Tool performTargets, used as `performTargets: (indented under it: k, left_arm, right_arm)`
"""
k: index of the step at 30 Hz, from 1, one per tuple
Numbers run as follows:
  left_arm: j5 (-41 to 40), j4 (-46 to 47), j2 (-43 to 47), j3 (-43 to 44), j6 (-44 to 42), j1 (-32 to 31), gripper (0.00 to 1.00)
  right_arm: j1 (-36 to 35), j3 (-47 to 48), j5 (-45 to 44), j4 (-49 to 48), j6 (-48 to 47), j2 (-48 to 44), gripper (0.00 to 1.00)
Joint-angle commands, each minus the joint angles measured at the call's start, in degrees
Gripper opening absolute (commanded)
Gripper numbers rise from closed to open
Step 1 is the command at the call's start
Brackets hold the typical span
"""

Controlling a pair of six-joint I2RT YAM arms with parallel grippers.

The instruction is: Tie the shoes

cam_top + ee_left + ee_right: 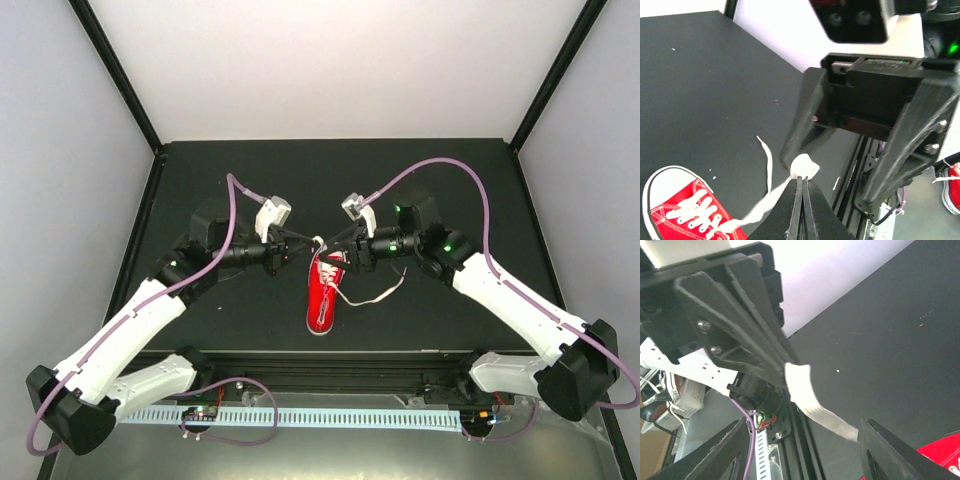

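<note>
from above, the red sneaker lies on the black table, its laced top right under both sets of fingertips and its white toe cap at the end nearest them. the left gripper and the right gripper meet nose to nose there, tips almost touching. a loose lace end trails off on the table past the right fingers.

in the left wrist view, the left fingers are clenched flat together with a bunched bit of white lace nipped at their tips. from there the lace runs down to the sneaker, which sits below and to one side of them. the right gripper faces them, jaws spread either side of the bunch.

in the right wrist view, the right fingers stand well apart, grasping nothing. the lace stretches from the left tips across the gap between them.

this looks like a handover of the lace mid-knot. the next move calls for the right fingers to shut on the lace just beside the left tips, without pinching the left fingers.
</note>
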State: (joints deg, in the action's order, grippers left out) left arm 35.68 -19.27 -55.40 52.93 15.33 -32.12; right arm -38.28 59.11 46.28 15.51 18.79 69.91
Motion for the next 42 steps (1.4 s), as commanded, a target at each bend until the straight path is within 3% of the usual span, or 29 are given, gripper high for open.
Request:
performTargets:
  k: [1,5,11,13,16,20,29,34,40,41,42]
  left_arm:
    - [3.29,-0.26,-0.13,4.2,-1.96,-1.72,0.02]
    - [3.42,-0.71,-0.71,5.21,-2.02,-3.27,0.02]
    - [1.45,-0.33,-0.85,6.22,-1.99,-5.18,0.01]
    - [1.61,-0.29,-1.31,6.31,-1.98,-5.46,0.02]
    - [1.67,-0.29,-1.77,6.4,-2.14,-6.12,0.02]
    - [1.65,-0.29,-2.12,6.73,-2.2,-6.61,0.01]
    - [1.86,-0.36,-3.05,7.43,-2.54,-6.9,0.02]
    - [2.02,-0.57,-3.83,7.95,-2.76,-7.01,0.01]
    - [-1.33,-1.46,-4.52,8.4,-3.3,-7.0,0.02]
    - [-2.59,-0.96,-4.73,8.19,-3.28,-6.99,0.03]
    - [-4.4,-0.33,-4.87,7.63,-3.28,-7.01,0.19]
  right_arm:
    - [-0.4,1.2,-2.05,0.79,-3.03,-0.7,0.64]
    - [-0.47,2.18,0.07,1.12,-3.6,-0.29,0.62]
    - [-0.47,1.61,0.61,3.64,-4.91,-1.11,0.36]
    - [-0.44,0.36,0.33,1.89,-4.15,-2.36,0.33]
    - [-0.4,-0.44,-0.62,0.81,-3.81,-3.54,0.38]
    - [-0.47,-0.33,-2.6,0.74,-4.56,-3.63,0.59]
    - [-0.47,0.75,-0.37,-0.72,-6.87,-1.11,0.6]
    - [-0.49,1.43,2.31,-0.74,-9.85,0.12,0.47]
    - [-0.43,1.32,-2.62,-1.58,-10.46,-0.59,0.07]
    - [-0.43,0.95,-5.07,-2.19,-9.42,-0.97,0.02]
    - [-0.39,0.14,-8.92,-2.71,-8.18,-1.74,0.02]
